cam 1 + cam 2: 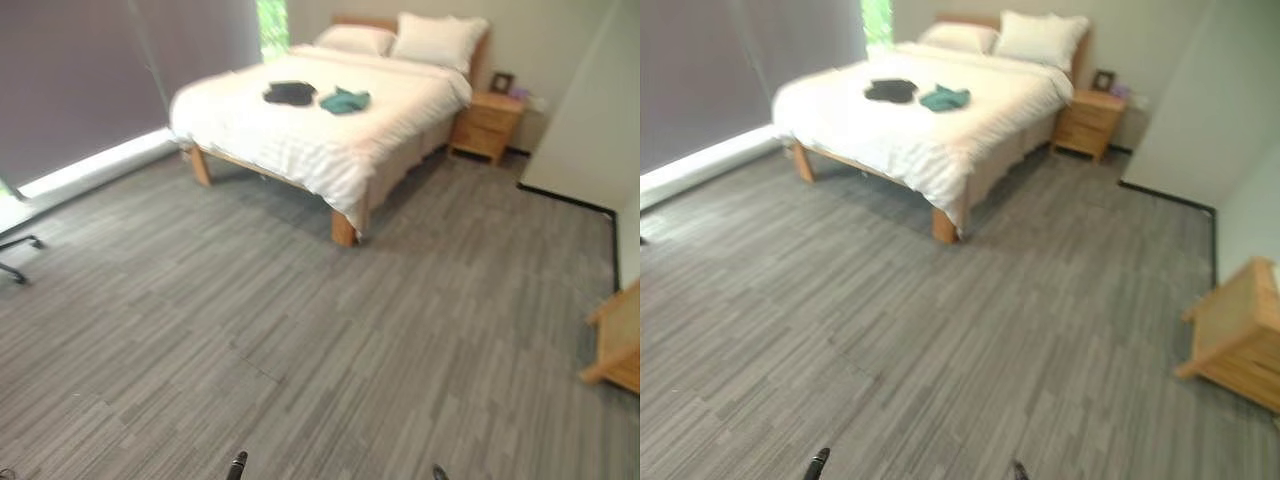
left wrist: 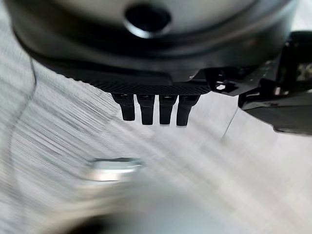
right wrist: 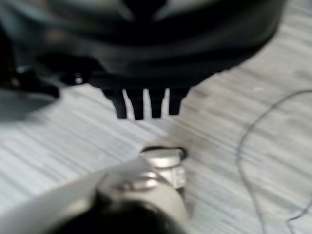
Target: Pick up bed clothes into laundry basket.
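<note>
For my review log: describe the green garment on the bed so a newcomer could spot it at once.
Start at the white bed by the window. Two small garments lie side by side on top, short of the pillows. The teal garment is the crumpled one nearer the wooden nightstand; its neighbour, the black garment, is darker.

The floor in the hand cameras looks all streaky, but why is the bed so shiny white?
In both wrist views the floor shows streaks behind each hand's dark fingers, which are its own striped pattern; in the left eye view daylight from the window washes out the white bed, while the black garment and teal garment stay readable.
</note>
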Robot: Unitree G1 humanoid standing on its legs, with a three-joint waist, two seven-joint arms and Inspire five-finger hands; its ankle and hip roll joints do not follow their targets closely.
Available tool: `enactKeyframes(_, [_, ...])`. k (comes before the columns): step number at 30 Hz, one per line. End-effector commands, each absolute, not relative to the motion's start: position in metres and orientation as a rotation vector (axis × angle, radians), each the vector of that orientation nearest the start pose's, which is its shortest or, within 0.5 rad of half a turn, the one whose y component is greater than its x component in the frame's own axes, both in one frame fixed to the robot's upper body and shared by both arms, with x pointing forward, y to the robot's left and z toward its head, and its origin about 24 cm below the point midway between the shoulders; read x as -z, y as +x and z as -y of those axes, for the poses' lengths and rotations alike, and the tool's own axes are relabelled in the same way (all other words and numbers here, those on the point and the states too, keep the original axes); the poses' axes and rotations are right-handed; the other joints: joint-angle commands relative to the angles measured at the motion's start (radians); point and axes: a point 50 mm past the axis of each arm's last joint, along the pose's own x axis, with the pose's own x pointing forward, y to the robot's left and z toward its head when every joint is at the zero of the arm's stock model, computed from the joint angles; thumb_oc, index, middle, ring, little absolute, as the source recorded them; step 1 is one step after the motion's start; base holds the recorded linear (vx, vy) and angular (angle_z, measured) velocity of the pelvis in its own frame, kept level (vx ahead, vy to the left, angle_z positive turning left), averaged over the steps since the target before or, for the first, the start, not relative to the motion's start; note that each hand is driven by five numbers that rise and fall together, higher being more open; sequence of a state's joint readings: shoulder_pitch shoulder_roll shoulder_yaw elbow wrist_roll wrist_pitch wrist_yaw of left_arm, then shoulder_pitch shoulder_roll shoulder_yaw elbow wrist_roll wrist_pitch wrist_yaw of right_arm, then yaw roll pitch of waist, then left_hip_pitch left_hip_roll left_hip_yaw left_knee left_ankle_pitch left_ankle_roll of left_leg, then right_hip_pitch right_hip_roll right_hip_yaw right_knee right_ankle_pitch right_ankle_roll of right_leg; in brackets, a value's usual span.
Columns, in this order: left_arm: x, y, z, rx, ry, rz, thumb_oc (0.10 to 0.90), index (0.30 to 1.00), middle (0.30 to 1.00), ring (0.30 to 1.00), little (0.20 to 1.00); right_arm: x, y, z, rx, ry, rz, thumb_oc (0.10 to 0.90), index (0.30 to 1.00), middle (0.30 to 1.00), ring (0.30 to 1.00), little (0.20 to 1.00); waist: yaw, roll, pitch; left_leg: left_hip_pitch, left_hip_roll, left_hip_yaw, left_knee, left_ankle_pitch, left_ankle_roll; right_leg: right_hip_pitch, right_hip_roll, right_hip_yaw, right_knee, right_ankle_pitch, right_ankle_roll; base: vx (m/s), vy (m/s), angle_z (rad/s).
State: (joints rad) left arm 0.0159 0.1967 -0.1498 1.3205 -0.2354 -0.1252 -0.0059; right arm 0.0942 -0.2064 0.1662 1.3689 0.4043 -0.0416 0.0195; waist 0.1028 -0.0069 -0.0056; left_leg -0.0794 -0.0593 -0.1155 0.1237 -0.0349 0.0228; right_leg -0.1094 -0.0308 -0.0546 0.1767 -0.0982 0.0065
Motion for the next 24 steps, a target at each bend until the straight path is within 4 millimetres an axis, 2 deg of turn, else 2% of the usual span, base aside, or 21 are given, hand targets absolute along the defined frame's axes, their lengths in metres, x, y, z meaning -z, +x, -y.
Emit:
enactKeyframes(1, [0.165, 0.078, -0.232, -0.212, 0.093, -1.196, 0.8, 0.9, 0.9, 0.9, 0.9, 0.167, 0.077, 0.222, 0.266, 0.107, -1.181, 0.8, 0.9, 0.9, 0.9, 0.9, 0.028, -0.019, 0.03, 0.077, 0.008, -0.136, -0.211, 0.064, -0.041, 0.108, -0.071, -0.004, -0.194, 0.107, 0.124, 0.0, 0.0, 0.0])
enactKeyframes(4, [0.164, 0.073, -0.24, -0.281, 0.055, -1.196, 0.8, 0.9, 0.9, 0.9, 0.9, 0.166, 0.081, 0.22, 0.289, 0.145, -1.155, 0.8, 0.9, 0.9, 0.9, 0.9, 0.038, -0.024, 0.022, 0.086, 0.006, -0.136, -0.21, 0.061, -0.038, 0.122, -0.072, -0.005, -0.203, 0.108, 0.126, 0.01, 0.002, 0.0])
enactKeyframes(6, [0.161, 0.077, -0.246, -0.341, 0.023, -1.163, 0.8, 0.9, 0.9, 0.9, 0.9, 0.165, 0.084, 0.222, 0.336, 0.201, -1.124, 0.8, 0.9, 0.9, 0.9, 0.9, 0.042, -0.026, 0.018, 0.089, 0.005, -0.138, -0.21, 0.06, -0.038, 0.129, -0.073, -0.008, -0.206, 0.107, 0.127, 0.03, 0.001, 0.01])
enactKeyframes(7, [0.159, 0.078, -0.253, -0.392, -0.017, -1.139, 0.8, 0.9, 0.9, 0.9, 0.9, 0.161, 0.095, 0.225, 0.369, 0.245, -1.064, 0.8, 0.9, 0.9, 0.9, 0.9, 0.04, -0.027, 0.017, 0.09, 0.006, -0.136, -0.21, 0.059, -0.039, 0.13, -0.073, -0.005, -0.205, 0.106, 0.128, 0.01, 0.004, 0.05])
enactKeyframes(8, [0.159, 0.078, -0.253, -0.392, -0.018, -1.139, 0.8, 0.9, 0.9, 0.9, 0.9, 0.161, 0.095, 0.225, 0.369, 0.245, -1.065, 0.8, 0.9, 0.9, 0.9, 0.9, 0.04, -0.027, 0.017, 0.091, 0.006, -0.135, -0.209, 0.059, -0.039, 0.131, -0.073, -0.005, -0.205, 0.106, 0.128, 0.01, 0.019, 0.07])
enactKeyframes(9, [0.148, 0.096, -0.273, -0.446, -0.003, -1.047, 0.8, 0.9, 0.9, 0.9, 0.9, 0.149, 0.121, 0.237, 0.379, 0.256, -0.944, 0.8, 0.9, 0.9, 0.9, 0.9, 0.034, -0.027, 0.015, 0.094, 0.007, -0.13, -0.207, 0.058, -0.039, 0.128, -0.072, 0.001, -0.199, 0.105, 0.131, 0.0, 0.0, 0.0])
enactKeyframes(10, [0.14, 0.11, -0.284, -0.462, 0.007, -0.979, 0.8, 0.9, 0.9, 0.9, 0.9, 0.14, 0.137, 0.244, 0.382, 0.256, -0.87, 0.8, 0.9, 0.9, 0.9, 0.9, 0.03, -0.027, 0.017, 0.097, 0.008, -0.126, -0.207, 0.057, -0.04, 0.126, -0.072, 0.006, -0.196, 0.106, 0.133, -0.01, 0.022, -0.03])
enactKeyframes(11, [0.14, 0.11, -0.284, -0.462, 0.007, -0.979, 0.8, 0.9, 0.9, 0.9, 0.9, 0.14, 0.137, 0.244, 0.382, 0.256, -0.87, 0.8, 0.9, 0.9, 0.9, 0.9, 0.03, -0.027, 0.017, 0.097, 0.008, -0.126, -0.207, 0.057, -0.039, 0.126, -0.072, 0.006, -0.196, 0.106, 0.133, -0.03, 0.034, -0.08])
enactKeyframes(12, [0.118, 0.141, -0.304, -0.483, 0.04, -0.841, 0.8, 0.9, 0.9, 0.9, 0.9, 0.113, 0.173, 0.262, 0.363, 0.198, -0.708, 0.8, 0.9, 0.9, 0.9, 0.9, 0.021, -0.023, 0.018, 0.098, 0.009, -0.119, -0.208, 0.059, -0.039, 0.122, -0.072, 0.013, -0.191, 0.109, 0.135, -0.04, 0.044, -0.05])
enactKeyframes(13, [0.111, 0.15, -0.314, -0.495, 0.078, -0.83, 0.8, 0.9, 0.9, 0.9, 0.9, 0.1, 0.19, 0.268, 0.338, 0.157, -0.657, 0.8, 0.9, 0.9, 0.9, 0.9, 0.016, -0.02, 0.019, 0.097, 0.01, -0.115, -0.209, 0.06, -0.039, 0.119, -0.072, 0.018, -0.19, 0.111, 0.137, -0.04, 0.06, -0.06])
enactKeyframes(14, [0.088, 0.178, -0.322, -0.529, 0.073, -0.687, 0.8, 0.9, 0.9, 0.9, 0.9, 0.08, 0.212, 0.267, 0.299, 0.118, -0.554, 0.8, 0.9, 0.9, 0.9, 0.9, 0.012, -0.017, 0.022, 0.102, 0.01, -0.111, -0.21, 0.058, -0.037, 0.119, -0.071, 0.024, -0.189, 0.112, 0.139, -0.02, 0.035, -0.07])
enactKeyframes(15, [0.088, 0.178, -0.322, -0.529, 0.073, -0.687, 0.8, 0.9, 0.9, 0.9, 0.9, 0.08, 0.213, 0.267, 0.299, 0.117, -0.554, 0.8, 0.9, 0.9, 0.9, 0.9, 0.012, -0.018, 0.02, 0.099, 0.01, -0.111, -0.21, 0.06, -0.038, 0.116, -0.071, 0.025, -0.19, 0.114, 0.139, -0.02, 0.032, -0.15])
enactKeyframes(16, [0.068, 0.201, -0.319, -0.52, 0.012, -0.53, 0.8, 0.9, 0.9, 0.9, 0.9, 0.067, 0.221, 0.267, 0.288, 0.104, -0.489, 0.8, 0.9, 0.9, 0.9, 0.9, 0.01, -0.016, 0.02, 0.098, 0.01, -0.107, -0.211, 0.061, -0.036, 0.113, -0.071, 0.027, -0.189, 0.116, 0.141, -0.04, 0.042, -0.18])
enactKeyframes(17, [0.025, 0.229, -0.313, -0.466, -0.048, -0.282, 0.8, 0.9, 0.9, 0.9, 0.9, 0.04, 0.239, 0.267, 0.246, 0.072, -0.357, 0.8, 0.9, 0.9, 0.9, 0.9, 0.008, -0.013, 0.023, 0.094, 0.012, -0.102, -0.211, 0.063, -0.035, 0.106, -0.072, 0.03, -0.189, 0.12, 0.144, -0.03, 0.04, -0.16])
enactKeyframes(18, [0.025, 0.228, -0.312, -0.467, -0.047, -0.284, 0.8, 0.9, 0.9, 0.9, 0.9, 0.04, 0.238, 0.266, 0.246, 0.071, -0.359, 0.8, 0.9, 0.9, 0.9, 0.9, 0.008, -0.013, 0.022, 0.095, 0.012, -0.102, -0.211, 0.063, -0.035, 0.107, -0.072, 0.03, -0.189, 0.119, 0.144, -0.03, 0.038, -0.09])
enactKeyframes(19, [0.014, 0.23, -0.308, -0.451, -0.063, -0.22, 0.8, 0.9, 0.9, 0.9, 0.9, 0.032, 0.242, 0.265, 0.232, 0.067, -0.319, 0.8, 0.9, 0.9, 0.9, 0.9, 0.01, -0.013, 0.026, 0.094, 0.011, -0.103, -0.211, 0.063, -0.034, 0.105, -0.072, 0.03, -0.191, 0.121, 0.143, -0.01, 0.03, -0.04])
enactKeyframes(20, [-0.005, 0.232, -0.297, -0.407, -0.134, -0.099, 0.8, 0.9, 0.9, 0.9, 0.9, 0.012, 0.251, 0.252, 0.16, 0.061, -0.223, 0.8, 0.9, 0.9, 0.9, 0.9, 0.012, -0.014, 0.03, 0.096, 0.01, -0.102, -0.21, 0.061, -0.032, 0.105, -0.073, 0.033, -0.195, 0.124, 0.141, 0.0, 0.036, -0.09])
enactKeyframes(21, [-0.005, 0.229, -0.293, -0.4, -0.153, -0.091, 0.8, 0.9, 0.9, 0.9, 0.9, 0.006, 0.253, 0.246, 0.134, 0.071, -0.188, 0.8, 0.9, 0.9, 0.9, 0.9, 0.012, -0.016, 0.032, 0.098, 0.011, -0.099, -0.209, 0.059, -0.03, 0.107, -0.073, 0.035, -0.198, 0.126, 0.141, 0.02, 0.035, -0.16])
enactKeyframes(24, [-0.003, 0.229, -0.283, -0.407, -0.198, -0.076, 0.8, 0.9, 0.9, 0.9, 0.9, 0.004, 0.251, 0.233, 0.099, 0.095, -0.165, 0.8, 0.9, 0.9, 0.9, 0.9, 0.015, -0.022, 0.04, 0.106, 0.011, -0.094, -0.203, 0.05, -0.026, 0.115, -0.077, 0.042, -0.207, 0.129, 0.142, 0.05, 0.032, -0.23])
